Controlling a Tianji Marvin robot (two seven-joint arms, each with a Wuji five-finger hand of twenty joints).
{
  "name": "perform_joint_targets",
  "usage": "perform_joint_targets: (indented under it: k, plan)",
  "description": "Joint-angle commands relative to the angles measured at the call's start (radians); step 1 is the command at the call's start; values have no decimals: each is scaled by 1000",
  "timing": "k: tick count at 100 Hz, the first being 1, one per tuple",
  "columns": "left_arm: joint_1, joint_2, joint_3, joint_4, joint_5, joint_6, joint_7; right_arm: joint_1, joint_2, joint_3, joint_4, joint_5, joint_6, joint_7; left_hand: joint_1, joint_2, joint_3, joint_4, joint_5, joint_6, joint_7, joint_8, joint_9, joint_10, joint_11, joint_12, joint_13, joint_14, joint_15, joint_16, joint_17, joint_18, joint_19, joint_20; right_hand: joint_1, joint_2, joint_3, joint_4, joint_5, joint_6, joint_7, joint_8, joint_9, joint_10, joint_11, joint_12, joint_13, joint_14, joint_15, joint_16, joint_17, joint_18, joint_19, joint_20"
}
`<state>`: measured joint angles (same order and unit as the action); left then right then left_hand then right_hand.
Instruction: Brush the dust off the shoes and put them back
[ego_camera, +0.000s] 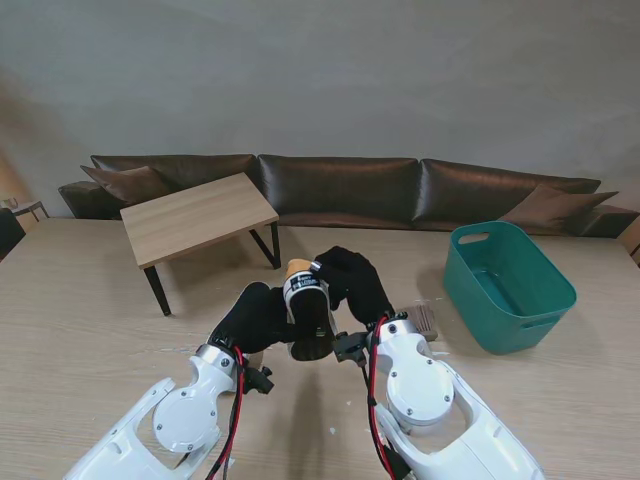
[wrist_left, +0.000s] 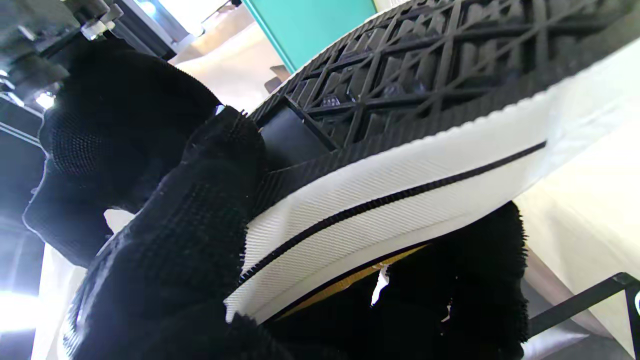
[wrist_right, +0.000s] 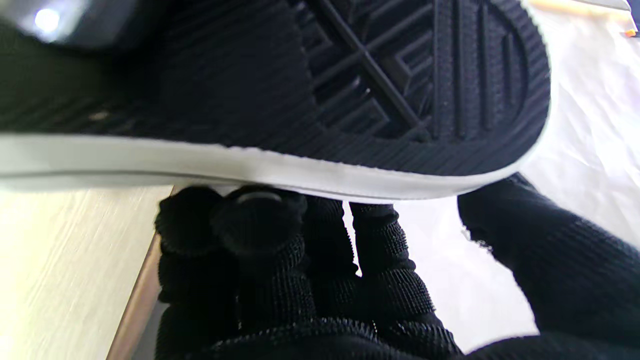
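Note:
A shoe (ego_camera: 308, 308) with a black tread, white sidewall and tan upper is held up between my two black-gloved hands over the middle of the table, sole towards me. My left hand (ego_camera: 256, 318) grips it from the left. The left wrist view shows the left hand (wrist_left: 165, 240) with fingers wrapped on the sole and upper of the shoe (wrist_left: 400, 170). My right hand (ego_camera: 356, 282) curls over the shoe's far end. In the right wrist view the right hand's (wrist_right: 310, 280) fingers press on the white sidewall of the shoe (wrist_right: 350, 90), with the thumb apart.
A teal basket (ego_camera: 510, 290) stands at the right. A small brown striped thing (ego_camera: 426, 320), perhaps a brush, lies beside it. A low wooden table (ego_camera: 198, 215) stands at the far left, and a dark sofa (ego_camera: 340, 190) runs along the back.

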<state>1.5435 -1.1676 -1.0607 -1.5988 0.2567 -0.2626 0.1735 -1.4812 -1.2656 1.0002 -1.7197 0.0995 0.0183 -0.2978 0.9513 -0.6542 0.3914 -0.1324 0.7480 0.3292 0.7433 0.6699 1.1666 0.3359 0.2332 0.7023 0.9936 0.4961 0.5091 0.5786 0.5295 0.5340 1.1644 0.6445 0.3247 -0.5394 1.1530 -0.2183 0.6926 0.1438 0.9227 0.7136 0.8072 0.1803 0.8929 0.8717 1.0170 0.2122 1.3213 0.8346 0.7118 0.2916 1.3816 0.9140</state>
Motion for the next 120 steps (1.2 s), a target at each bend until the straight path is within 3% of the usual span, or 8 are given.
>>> perform_joint_targets:
  k: [1, 18, 34, 47, 58, 68, 106, 120]
  plan:
    - [-17, -11, -8, -25, -3, 7, -25, -12, -4, -4, 16, -16, -8, 15, 173, 173, 198, 28, 51, -95, 139, 31, 117, -70, 143, 52, 142, -83, 159, 28, 57, -42, 81, -16, -56, 28, -31, 85, -53, -48, -97, -1, -78, -40, -88, -118, -116, 58, -289, -93, -336, -3, -84, -30]
    - [-18, -10, -26, -32, -79, 43, -66, -27, 1, 27, 13, -25, -15, 14, 184, 168, 208, 30, 54, -76, 140, 32, 118, -58, 167, 72, 180, -81, 187, 43, 95, -42, 103, -24, -99, 62, -127, 83, -177, -93, -279, -119, -179, -40, -219, -274, -230, 57, -553, -208, -437, 19, -311, -134]
    - [-15, -8, -50, -44, -157, 71, -111, -37, 21, 64, 23, -70, -19, 59, 194, 171, 203, 32, 52, -70, 139, 35, 109, -51, 177, 90, 177, -79, 191, 55, 89, -42, 101, -33, -105, 55, -214, 81, -275, -95, -331, -192, -266, -54, -256, -326, -298, 38, -685, -265, -484, 5, -450, -193]
    - [-18, 2, -73, -54, -213, 98, -176, -45, 55, 101, 33, -85, -30, 174, 198, 177, 193, 34, 46, -75, 141, 42, 102, -55, 182, 109, 169, -82, 193, 67, 73, -50, 97, -38, -77, 29, -345, 76, -351, -84, -367, -253, -355, -69, -288, -356, -352, 7, -741, -284, -526, -17, -533, -196]
    - [-31, 7, -82, -56, -268, 126, -223, -46, 81, 115, 42, -92, -51, 268, 203, 179, 187, 36, 44, -73, 140, 45, 97, -52, 185, 125, 162, -74, 202, 82, 63, -48, 106, -33, -13, 3, -577, 71, -410, -68, -378, -284, -430, -83, -289, -360, -390, -20, -760, -287, -545, -38, -604, -171]
    - [-47, 6, -78, -51, -315, 147, -247, -39, 100, 110, 48, -128, -54, 327, 205, 180, 185, 37, 45, -69, 138, 45, 97, -46, 184, 131, 160, -67, 205, 89, 58, -42, 111, -29, -36, -54, -587, 85, -479, -30, -396, -294, -491, -87, -283, -357, -414, -37, -775, -294, -546, -46, -635, -170]
    - [-73, 7, -63, -65, -409, 182, -308, -9, 115, 34, 68, -206, -46, 369, 208, 183, 177, 39, 46, -64, 134, 48, 97, -43, 181, 139, 158, -68, 211, 103, 61, -39, 125, -17, 17, -58, -601, 71, -396, -6, -339, -282, -470, -75, -226, -344, -381, -35, -734, -285, -510, -46, -637, -157]
    - [-79, 5, -60, -64, -423, 182, -308, -6, 110, 6, 78, -211, -60, 351, 208, 184, 175, 40, 46, -63, 133, 50, 96, -44, 180, 141, 158, -67, 211, 105, 58, -36, 123, -16, 179, -116, -616, 117, -226, -33, -229, -198, -353, -74, -180, -312, -305, -37, -646, -255, -478, -35, -570, -147]
